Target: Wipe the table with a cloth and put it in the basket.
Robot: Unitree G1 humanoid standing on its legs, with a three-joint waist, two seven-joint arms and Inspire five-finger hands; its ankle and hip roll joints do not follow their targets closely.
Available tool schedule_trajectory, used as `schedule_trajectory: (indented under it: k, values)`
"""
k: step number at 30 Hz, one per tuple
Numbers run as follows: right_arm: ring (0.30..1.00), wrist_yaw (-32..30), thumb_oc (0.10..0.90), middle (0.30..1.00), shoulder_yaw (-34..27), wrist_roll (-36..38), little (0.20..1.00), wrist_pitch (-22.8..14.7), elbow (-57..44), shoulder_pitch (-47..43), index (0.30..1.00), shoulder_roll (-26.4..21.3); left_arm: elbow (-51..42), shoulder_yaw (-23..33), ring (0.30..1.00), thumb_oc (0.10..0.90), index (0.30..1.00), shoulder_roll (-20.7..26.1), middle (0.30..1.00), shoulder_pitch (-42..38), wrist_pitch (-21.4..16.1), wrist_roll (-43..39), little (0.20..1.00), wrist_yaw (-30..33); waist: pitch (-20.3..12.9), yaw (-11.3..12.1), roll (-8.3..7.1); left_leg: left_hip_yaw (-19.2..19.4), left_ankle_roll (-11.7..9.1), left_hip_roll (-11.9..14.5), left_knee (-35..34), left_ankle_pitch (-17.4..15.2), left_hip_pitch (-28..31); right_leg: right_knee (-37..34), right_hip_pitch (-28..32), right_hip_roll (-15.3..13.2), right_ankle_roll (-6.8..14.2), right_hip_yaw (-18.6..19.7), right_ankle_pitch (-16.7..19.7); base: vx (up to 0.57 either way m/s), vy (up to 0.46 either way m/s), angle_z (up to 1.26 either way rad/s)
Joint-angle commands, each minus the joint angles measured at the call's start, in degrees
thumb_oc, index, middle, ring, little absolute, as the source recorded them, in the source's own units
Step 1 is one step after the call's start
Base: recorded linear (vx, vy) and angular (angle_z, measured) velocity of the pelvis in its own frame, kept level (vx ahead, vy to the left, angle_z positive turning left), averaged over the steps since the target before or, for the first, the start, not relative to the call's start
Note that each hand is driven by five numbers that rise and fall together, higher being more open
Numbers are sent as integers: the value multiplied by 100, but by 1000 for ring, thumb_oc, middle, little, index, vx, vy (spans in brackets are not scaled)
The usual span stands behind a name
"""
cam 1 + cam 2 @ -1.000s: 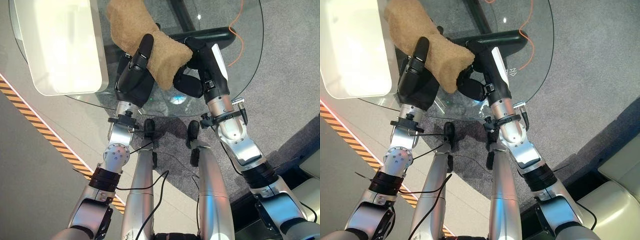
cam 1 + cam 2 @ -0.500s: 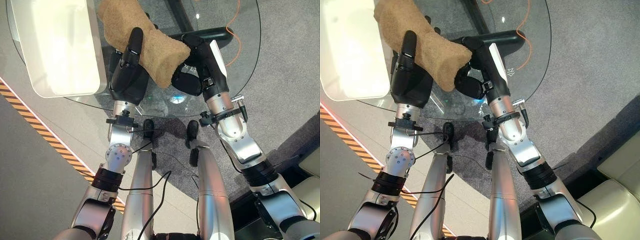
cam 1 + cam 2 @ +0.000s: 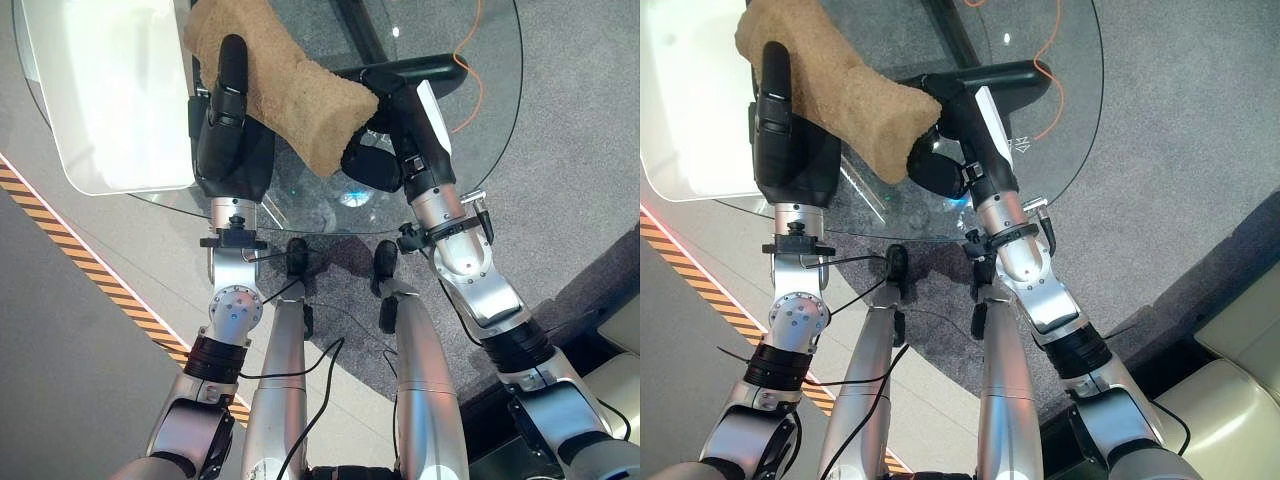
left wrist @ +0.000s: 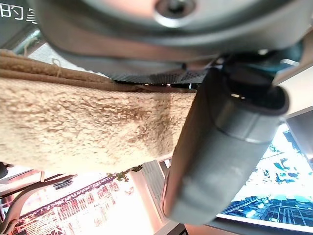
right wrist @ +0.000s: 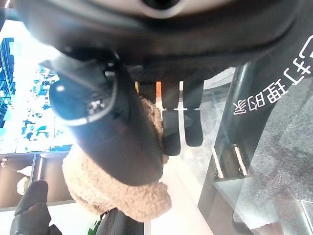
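Over the glass table [image 3: 480,110] we grip the cloth [image 3: 290,85], only the right hand [image 3: 395,130] clamped on it, the left hand still open around it (basket [image 3: 110,90] just beside); we should keep tension even while carrying it across.

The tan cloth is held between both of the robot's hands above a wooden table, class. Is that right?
Not quite: the table is round clear glass, as the left eye view shows. The tan cloth is held by the right hand, with the left hand still open around it.
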Motion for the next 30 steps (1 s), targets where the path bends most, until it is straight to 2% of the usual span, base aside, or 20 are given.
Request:
schedule_trajectory:
  k: [1,2,3,4,5,15,30]
  values:
    - [300,147,100,300,-162,-115,200,-548,-1120,-453,300,227,-1082,359,900,800,900,65,900,-569,-480,390,900,-406,-158,80,22,440,505,-330,-178,-3,128,-181,267,181,101,-62,-76,0,0,0]
    - [300,148,100,300,-159,-120,200,-546,-1121,-454,300,231,-1084,356,862,756,862,68,862,-577,-485,393,856,-411,-158,80,22,442,506,-331,-176,-2,125,-179,264,181,101,-64,-75,0,0,0]
    - [300,151,100,300,-165,-112,200,-523,-1139,-457,300,222,-1079,368,481,311,481,74,481,-588,-497,422,411,-423,-158,79,21,442,505,-329,-168,-8,126,-170,263,175,101,-66,-78,0,0,0]
    - [300,148,100,300,-166,-108,200,-514,-1146,-461,300,218,-1077,370,481,311,481,73,481,-594,-499,427,411,-448,-158,79,21,442,505,-329,-167,-8,126,-166,261,174,101,-66,-78,0,0,0]
    - [300,150,100,300,-166,-104,200,-517,-1140,-464,300,219,-1070,365,300,100,300,67,300,-594,-482,485,200,-478,-158,78,21,438,500,-330,-157,-10,117,-159,254,173,103,-64,-78,0,0,0]
    - [300,204,100,300,-169,-115,200,-530,-1143,-477,300,218,-1050,338,300,100,300,122,300,-613,-224,683,200,-510,-158,67,25,448,498,-324,-150,-21,109,-154,238,185,110,-54,-77,0,0,0]
    - [300,210,100,300,-159,-117,200,-537,-1156,-506,300,225,-1038,314,300,100,300,128,300,-599,-184,707,200,-505,-158,63,32,447,508,-330,-128,-36,79,-135,194,188,108,-48,-72,0,0,0]
